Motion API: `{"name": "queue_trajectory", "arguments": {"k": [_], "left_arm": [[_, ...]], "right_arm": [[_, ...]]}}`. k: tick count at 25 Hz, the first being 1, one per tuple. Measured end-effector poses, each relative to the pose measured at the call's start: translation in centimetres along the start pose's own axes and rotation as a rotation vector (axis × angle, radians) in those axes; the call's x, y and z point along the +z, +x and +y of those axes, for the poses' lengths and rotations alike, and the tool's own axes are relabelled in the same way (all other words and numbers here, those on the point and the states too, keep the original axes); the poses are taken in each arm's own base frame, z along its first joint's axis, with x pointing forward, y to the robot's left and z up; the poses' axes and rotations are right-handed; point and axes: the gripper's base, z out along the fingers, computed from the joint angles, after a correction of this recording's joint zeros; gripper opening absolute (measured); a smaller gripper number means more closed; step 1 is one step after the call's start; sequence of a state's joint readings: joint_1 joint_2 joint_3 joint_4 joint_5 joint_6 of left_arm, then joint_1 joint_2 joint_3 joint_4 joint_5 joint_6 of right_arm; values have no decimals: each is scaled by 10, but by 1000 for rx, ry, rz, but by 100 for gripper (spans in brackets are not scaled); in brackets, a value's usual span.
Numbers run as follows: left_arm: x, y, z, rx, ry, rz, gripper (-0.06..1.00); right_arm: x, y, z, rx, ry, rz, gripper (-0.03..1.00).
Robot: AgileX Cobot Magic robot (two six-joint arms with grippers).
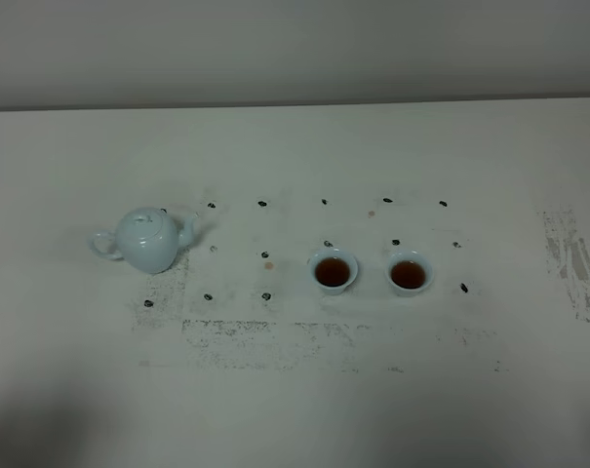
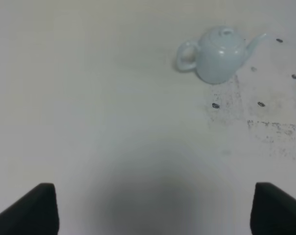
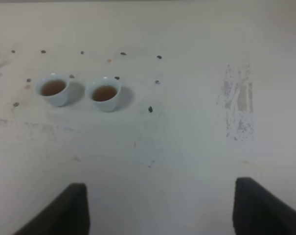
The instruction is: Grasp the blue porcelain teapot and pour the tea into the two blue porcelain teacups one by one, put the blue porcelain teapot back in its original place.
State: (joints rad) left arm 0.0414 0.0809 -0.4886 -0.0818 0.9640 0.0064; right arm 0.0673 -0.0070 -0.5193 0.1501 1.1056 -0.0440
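Note:
The pale blue porcelain teapot stands upright on the table at the left, lid on, spout pointing right; the left wrist view also shows the teapot, well ahead of the open left gripper. Two blue porcelain teacups hold brown tea: the left cup and the right cup, side by side right of centre. In the right wrist view both cups, one and the other, lie far ahead of the open right gripper. Neither gripper shows in the exterior view.
Small dark marker dots form a grid on the pale table around the teapot and cups. Scuffed grey patches lie near the front and at the far right.

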Motion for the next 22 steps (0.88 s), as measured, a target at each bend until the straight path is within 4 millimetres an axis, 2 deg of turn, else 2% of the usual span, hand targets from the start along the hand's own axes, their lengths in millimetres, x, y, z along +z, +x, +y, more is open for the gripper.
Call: {"name": "queue_trajectory", "arguments": {"k": [4, 8, 22], "left_arm": [[-10, 11, 0, 9, 3, -38, 8], [-3, 21, 1, 8, 6, 41, 8], [-3, 21, 3, 4, -15, 46, 8]], "right_arm": [[0, 0, 0, 0, 0, 0, 59], [0, 0, 0, 0, 0, 0, 59], [0, 0, 0, 0, 0, 0, 59]]}}
